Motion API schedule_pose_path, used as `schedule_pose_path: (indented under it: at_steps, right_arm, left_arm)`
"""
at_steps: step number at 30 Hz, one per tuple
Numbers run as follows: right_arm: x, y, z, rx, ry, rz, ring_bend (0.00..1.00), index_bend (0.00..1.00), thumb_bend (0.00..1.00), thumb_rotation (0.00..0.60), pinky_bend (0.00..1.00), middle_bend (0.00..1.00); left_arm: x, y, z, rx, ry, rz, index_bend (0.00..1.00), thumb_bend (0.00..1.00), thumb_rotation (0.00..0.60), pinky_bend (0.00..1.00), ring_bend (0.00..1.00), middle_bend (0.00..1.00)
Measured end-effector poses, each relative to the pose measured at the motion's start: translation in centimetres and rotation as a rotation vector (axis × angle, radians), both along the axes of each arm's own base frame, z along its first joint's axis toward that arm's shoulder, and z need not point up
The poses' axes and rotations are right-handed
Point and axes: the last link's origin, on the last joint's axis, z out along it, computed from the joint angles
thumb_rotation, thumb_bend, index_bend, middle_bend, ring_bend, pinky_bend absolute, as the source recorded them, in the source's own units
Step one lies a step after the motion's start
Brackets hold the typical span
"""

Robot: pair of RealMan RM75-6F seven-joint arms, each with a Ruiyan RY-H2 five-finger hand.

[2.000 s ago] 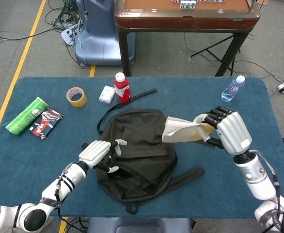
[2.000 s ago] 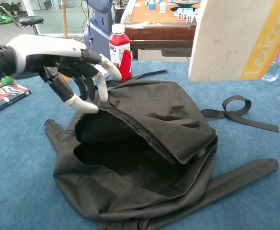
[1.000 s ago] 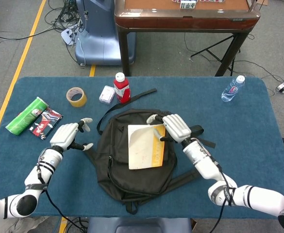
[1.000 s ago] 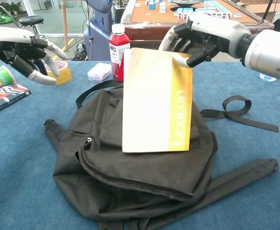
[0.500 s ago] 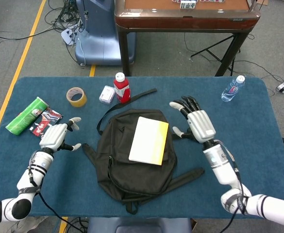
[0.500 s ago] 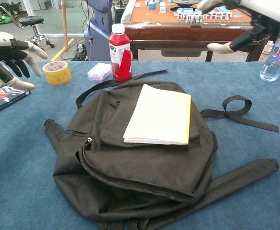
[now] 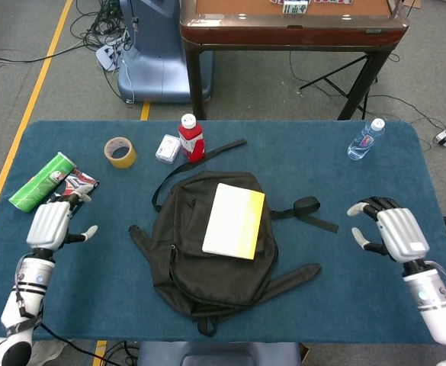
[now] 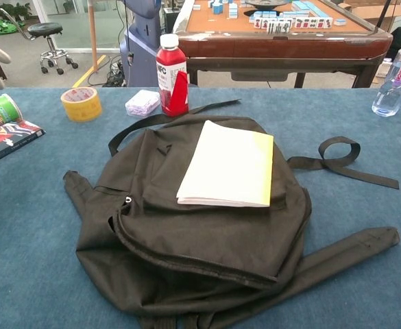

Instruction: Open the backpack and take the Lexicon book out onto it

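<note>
So the book (image 7: 234, 222) is lying flat on top of the backpack (image 7: 207, 263), cover side down from what I can tell, long axis running roughly away from the robot with a slight lean, yellow spine edge on the side facing the right hand (image 7: 389, 231). Both hands are still moving, well off to the sides, holding nothing: the right one sits out past the loose strap (image 7: 308, 210) with its fingers loosely curled but apart, the left hand (image 7: 49, 223) is over by the magazine (image 7: 72, 187) and green can (image 7: 38, 182), fingers spread too. The book sits between them, inward from each hand, maybe a touch nearer the right. Honestly looks like the job's basically done, book's out and resting on the bag, nothing touching it. If anything needed a nudge, I'd guess the right hand takes it.
</note>
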Motion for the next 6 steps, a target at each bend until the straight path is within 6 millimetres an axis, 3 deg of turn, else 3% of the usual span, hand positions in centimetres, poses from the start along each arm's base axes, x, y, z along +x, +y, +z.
schedule_pose_path:
  at_steps: [6]
  right_arm:
    - [-2.9, 3.5, 1.5, -0.053, 0.001, -0.051, 0.28, 0.43, 0.36, 0.6, 0.31, 0.39]
  left_arm:
    - [-2.9, -3.0, 0.6, 0.056, 0.034, 0.04, 0.23, 0.25, 0.6, 0.25, 0.32, 0.33]
